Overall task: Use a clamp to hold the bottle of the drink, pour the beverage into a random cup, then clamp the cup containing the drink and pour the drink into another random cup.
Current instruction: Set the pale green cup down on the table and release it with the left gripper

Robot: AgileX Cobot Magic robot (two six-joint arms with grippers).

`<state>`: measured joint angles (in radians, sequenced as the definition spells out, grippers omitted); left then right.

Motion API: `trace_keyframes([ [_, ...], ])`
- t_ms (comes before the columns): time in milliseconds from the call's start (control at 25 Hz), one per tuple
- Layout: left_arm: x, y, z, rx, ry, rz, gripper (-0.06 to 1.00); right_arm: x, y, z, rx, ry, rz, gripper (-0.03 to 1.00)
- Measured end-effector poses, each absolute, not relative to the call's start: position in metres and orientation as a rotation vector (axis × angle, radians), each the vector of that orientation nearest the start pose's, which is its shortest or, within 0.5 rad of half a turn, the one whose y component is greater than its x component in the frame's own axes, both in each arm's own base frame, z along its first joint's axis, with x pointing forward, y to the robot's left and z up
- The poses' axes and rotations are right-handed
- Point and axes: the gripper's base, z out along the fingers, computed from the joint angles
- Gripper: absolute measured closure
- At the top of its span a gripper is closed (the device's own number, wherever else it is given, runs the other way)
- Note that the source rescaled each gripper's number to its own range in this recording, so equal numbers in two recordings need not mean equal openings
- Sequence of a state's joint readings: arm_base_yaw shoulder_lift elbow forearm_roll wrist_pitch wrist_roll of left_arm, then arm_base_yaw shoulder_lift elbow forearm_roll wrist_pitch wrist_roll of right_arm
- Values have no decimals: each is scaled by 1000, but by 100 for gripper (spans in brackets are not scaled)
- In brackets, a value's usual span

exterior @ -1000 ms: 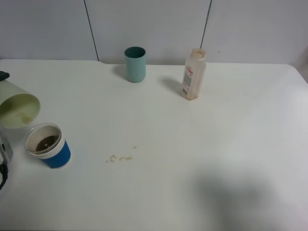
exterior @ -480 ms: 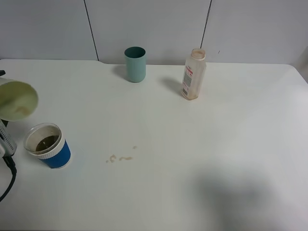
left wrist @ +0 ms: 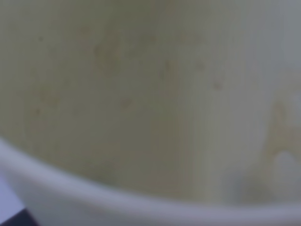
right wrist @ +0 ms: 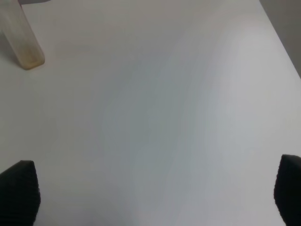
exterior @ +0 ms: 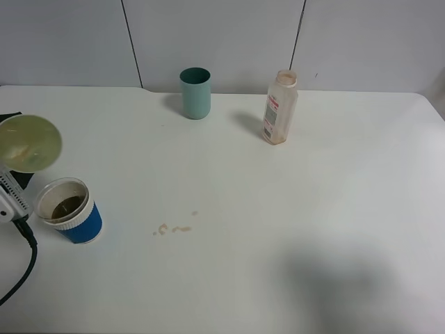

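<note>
Left gripper [exterior: 10, 182] is clamped on the pale yellow-green tumbler [exterior: 28, 142], tipped sideways above the blue cup [exterior: 71, 211] with brown drink [exterior: 66, 206] inside. The bottle [exterior: 280, 107] stands further right; right gripper [right wrist: 155, 190] hangs wide apart over bare worktop [exterior: 292, 209].

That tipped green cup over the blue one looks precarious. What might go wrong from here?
1. The green cup is held tipped on its side above the blue cup; leftover drops may fall on the table, where spilled drops already lie.
2. The blue cup holds drink and stands right beside the arm; a careless swing might knock it over.
3. Setting the green cup down tilted may topple it.
</note>
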<state>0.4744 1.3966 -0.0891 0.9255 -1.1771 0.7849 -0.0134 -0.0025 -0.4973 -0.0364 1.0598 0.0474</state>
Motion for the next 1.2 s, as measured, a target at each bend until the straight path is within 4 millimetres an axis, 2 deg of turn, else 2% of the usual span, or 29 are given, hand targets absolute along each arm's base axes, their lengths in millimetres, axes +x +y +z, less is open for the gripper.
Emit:
trace_keyframes([
  [240, 178, 16, 154, 1100, 1406, 414, 94, -5, -3, 277, 64, 2042, -22, -3],
  [760, 219, 37, 178, 909, 1405, 324, 94, -5, -3, 277, 64, 2042, -22, -3],
  [1200, 252, 54, 159, 848, 1481, 233, 94, -5, -3, 277, 64, 2042, -22, -3],
])
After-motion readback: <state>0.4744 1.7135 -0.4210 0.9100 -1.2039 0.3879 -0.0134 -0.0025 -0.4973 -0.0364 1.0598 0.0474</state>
